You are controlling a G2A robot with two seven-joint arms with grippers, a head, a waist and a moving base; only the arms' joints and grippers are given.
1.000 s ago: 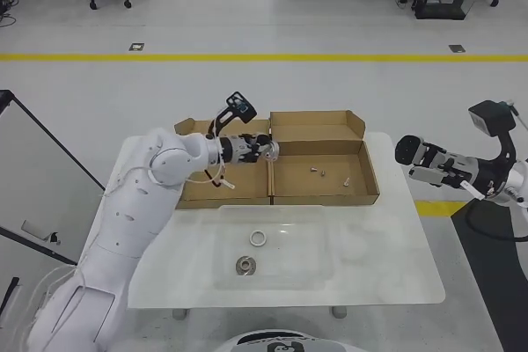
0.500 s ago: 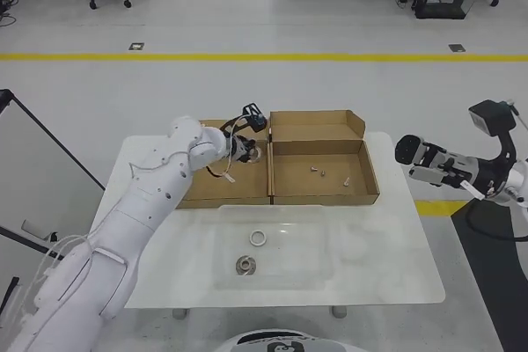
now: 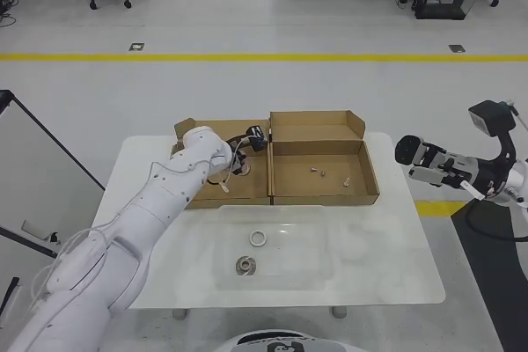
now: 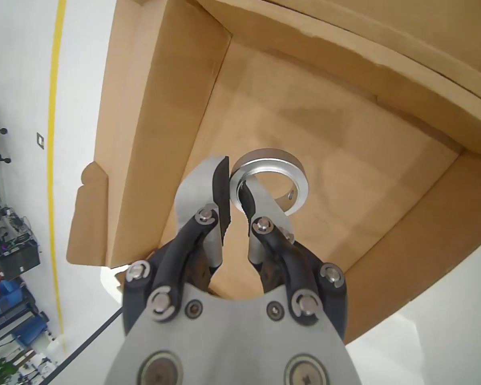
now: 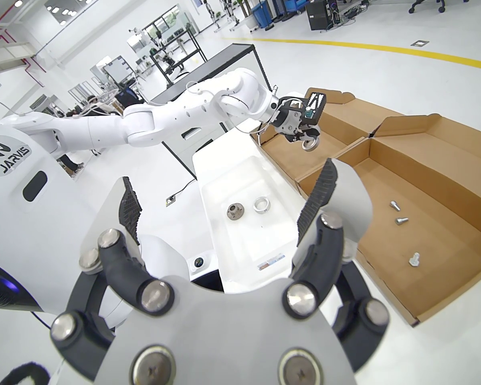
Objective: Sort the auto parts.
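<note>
Swung back from the divider, the left gripper (image 4: 230, 192) now hangs inside the left box (image 4: 156, 122), clamped across the wall of a metal ring (image 4: 266, 161). The ring's bore lies roughly along the fingers, facing the box floor. The right box (image 3: 290, 180) holds three bolts (image 5: 401, 221). The tray (image 3: 334, 255) holds a loose ring (image 3: 258, 238) and a flanged hub (image 3: 245, 264). The right gripper (image 5: 228, 178) gapes off-table.

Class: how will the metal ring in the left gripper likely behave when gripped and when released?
The metal ring looks rigid and polished: probably keeps shape, may slip in the left gripper, which pinches only its wall. Round, so it might roll if landing on edge in the cardboard box.
</note>
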